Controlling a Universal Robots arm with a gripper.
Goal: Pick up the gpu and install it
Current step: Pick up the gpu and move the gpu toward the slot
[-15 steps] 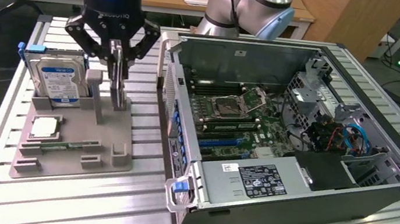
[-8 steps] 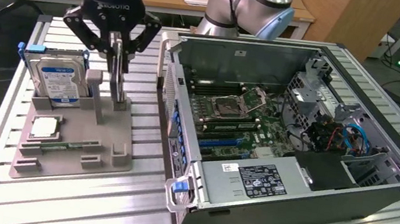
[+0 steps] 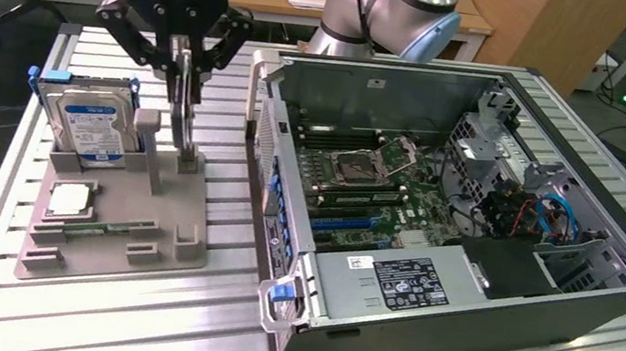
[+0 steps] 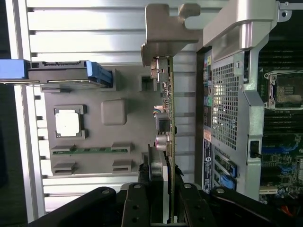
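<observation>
The jaws are clamped on the top edge of the gpu (image 3: 184,116), holding it upright and edge-on above the grey fixture (image 3: 144,198) on the slatted tabletop (image 3: 120,323). Its lower edge meets the fixture's upright post; contact is unclear. A hard drive (image 3: 92,131) stands near it, and the open computer case (image 3: 488,334) lies at the exterior view's right.
</observation>
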